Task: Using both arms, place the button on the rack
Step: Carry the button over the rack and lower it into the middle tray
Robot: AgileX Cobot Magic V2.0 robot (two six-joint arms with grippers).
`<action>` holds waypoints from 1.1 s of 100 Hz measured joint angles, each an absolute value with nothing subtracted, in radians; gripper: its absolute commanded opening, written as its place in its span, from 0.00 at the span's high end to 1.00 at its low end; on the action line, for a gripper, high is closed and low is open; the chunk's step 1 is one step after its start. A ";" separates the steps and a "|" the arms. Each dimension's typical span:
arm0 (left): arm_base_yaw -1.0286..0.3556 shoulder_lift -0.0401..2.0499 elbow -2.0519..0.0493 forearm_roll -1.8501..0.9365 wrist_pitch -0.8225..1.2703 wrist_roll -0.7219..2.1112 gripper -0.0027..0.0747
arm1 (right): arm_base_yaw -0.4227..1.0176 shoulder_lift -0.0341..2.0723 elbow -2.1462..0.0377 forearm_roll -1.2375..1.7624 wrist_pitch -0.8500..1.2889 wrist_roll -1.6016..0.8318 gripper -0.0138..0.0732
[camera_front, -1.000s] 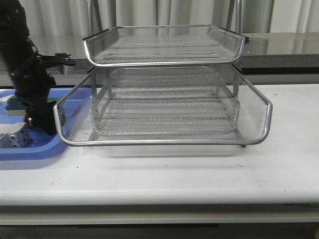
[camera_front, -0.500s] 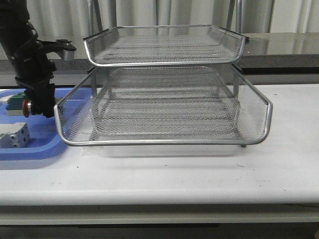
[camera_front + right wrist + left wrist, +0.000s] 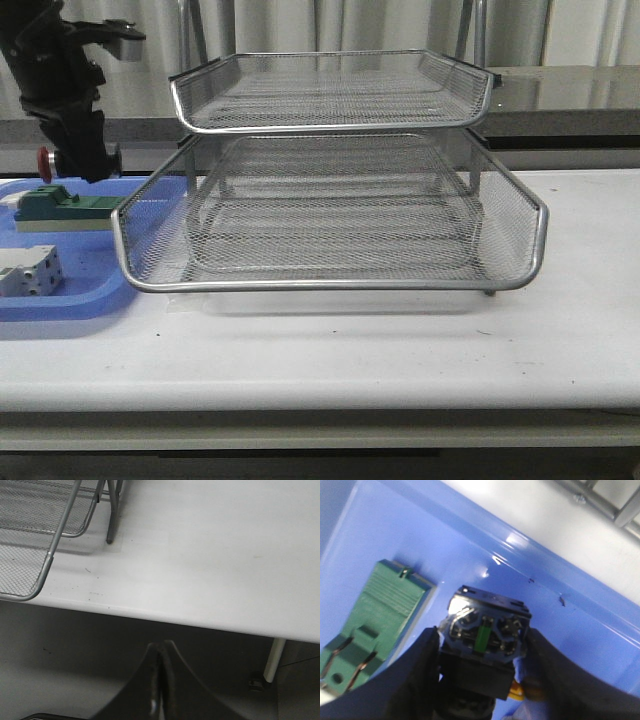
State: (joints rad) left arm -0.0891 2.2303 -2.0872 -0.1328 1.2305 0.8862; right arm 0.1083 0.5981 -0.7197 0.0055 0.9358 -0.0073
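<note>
Curtains hang behind the white counter (image 3: 400, 350); the left claw (image 3: 75, 160) grips the button (image 3: 485, 632) above the blue tray (image 3: 60, 300); the rack (image 3: 330, 210) stands just to its right; the right claw (image 3: 159, 680), pressed closed, idles off the counter's edge.

The white table (image 3: 400, 350) is holding up the rack (image 3: 330, 215) (big and silver) and, just beside it, a blue tray (image 3: 60, 300).
</note>
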 measured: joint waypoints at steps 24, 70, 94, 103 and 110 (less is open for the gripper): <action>-0.089 2.116 -2.082 -0.127 1.241 0.869 0.99 | 0.108 0.598 -0.720 0.000 0.936 -0.007 0.92; -0.175 1.805 -1.836 -0.118 1.254 0.826 0.99 | 0.108 0.598 -0.720 0.005 0.936 -0.007 0.92; -0.338 1.726 -1.754 -0.128 1.254 0.772 0.99 | 0.108 0.598 -0.720 0.005 0.936 -0.007 0.92; -0.398 1.726 -1.740 -0.136 1.254 0.760 0.99 | 0.108 0.598 -0.720 0.000 0.936 -0.007 0.92; -0.448 1.728 -1.732 -0.138 1.254 0.755 0.99 | 0.108 0.598 -0.720 0.000 0.936 -0.007 0.92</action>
State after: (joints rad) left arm -0.4478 1.7281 -1.7322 -0.1380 1.2540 0.7555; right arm 0.1083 0.5981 -0.7197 0.0000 0.9358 -0.0073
